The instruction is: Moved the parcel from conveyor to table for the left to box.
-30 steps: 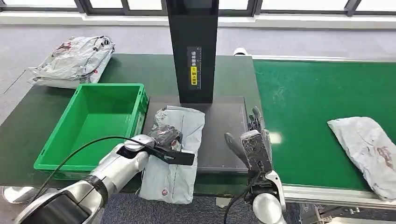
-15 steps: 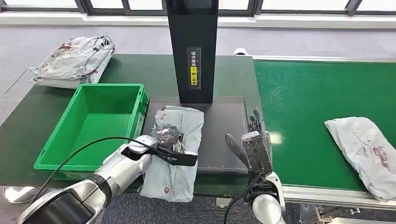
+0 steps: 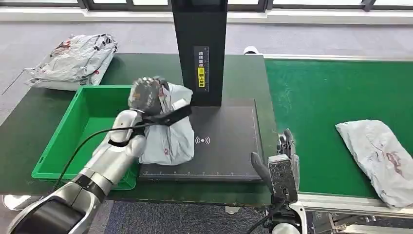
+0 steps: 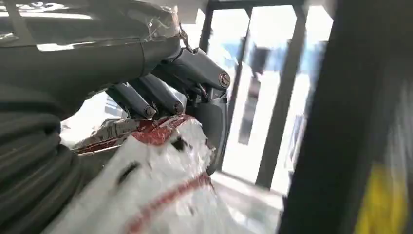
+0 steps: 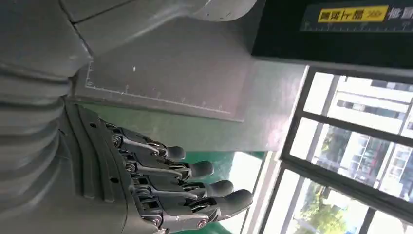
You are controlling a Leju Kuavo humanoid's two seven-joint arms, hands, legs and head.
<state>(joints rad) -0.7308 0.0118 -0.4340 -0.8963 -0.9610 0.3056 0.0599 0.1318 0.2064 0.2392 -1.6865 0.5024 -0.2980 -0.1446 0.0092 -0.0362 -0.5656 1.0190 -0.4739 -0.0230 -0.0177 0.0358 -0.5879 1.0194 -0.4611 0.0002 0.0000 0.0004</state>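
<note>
Parcel point(image 3: 168, 131): grey poly mailer, raised by its upper end over the dark scan pad point(image 3: 229, 141), its lower end sagging onto the pad beside the green crate point(image 3: 63, 146).
Conveyor point(image 3: 316, 107): green belt on the robot's right, carrying a second grey mailer point(image 3: 382, 158) well apart from the pad.
Table point(image 3: 29, 122): dark green top holding pad, crate and a black scanner post point(image 3: 199, 48); a pile of grey bags point(image 3: 73, 61) lies at its far left corner.
Room: grey carpet beyond the table, windows along the far wall.
Left hand point(image 3: 147, 94): fingers point(image 4: 160, 92) wrapped around the mailer's bunched top, holding it high above the crate's pad-side wall.
Right hand point(image 3: 284, 163): empty, fingers point(image 5: 195, 187) straight and slightly apart, at the seam between table and belt.
Risk, slip: film is slick and gathered in a small bunch; it could slide out before clearing the crate wall.
Risk, snag: the trailing end may catch the crate rim, likely leaving the bag draped over it.
Risk, post: it stands close; a wide swing could brush it.
</note>
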